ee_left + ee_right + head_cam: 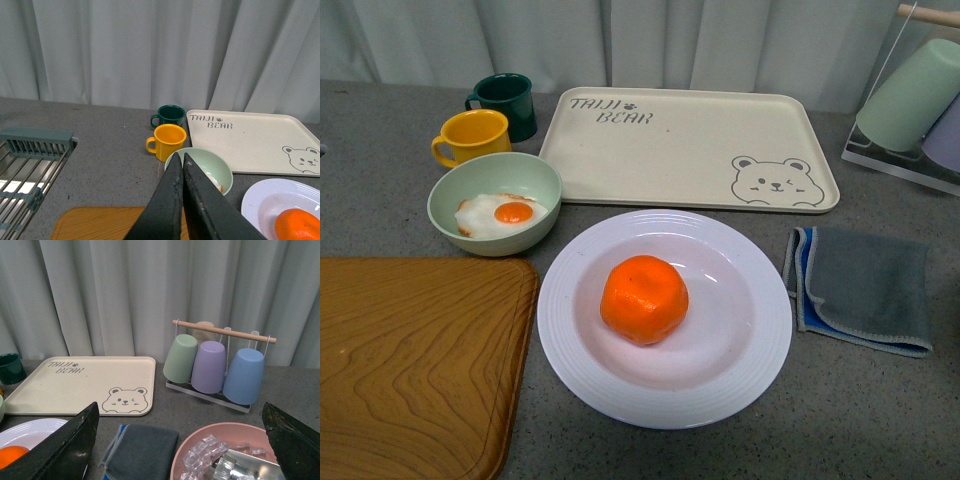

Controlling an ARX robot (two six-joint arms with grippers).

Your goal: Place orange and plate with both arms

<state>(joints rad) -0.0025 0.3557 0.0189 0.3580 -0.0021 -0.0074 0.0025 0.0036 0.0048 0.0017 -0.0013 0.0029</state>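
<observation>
White plate (760, 330) holds the orange (643, 298) on the grey surface (880, 420); left jaws are pressed together, right jaws spread wide.

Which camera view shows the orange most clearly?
The front view: the whole orange sits on the plate, unobstructed. The left wrist view cuts it off at the edge; the right wrist view shows just a sliver.

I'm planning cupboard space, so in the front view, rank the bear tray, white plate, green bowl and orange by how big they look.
1. The bear tray and white plate: unsure. The tray spans wider, but the plate sits nearer the camera.
2. The green bowl.
3. The orange, smallest.
</observation>
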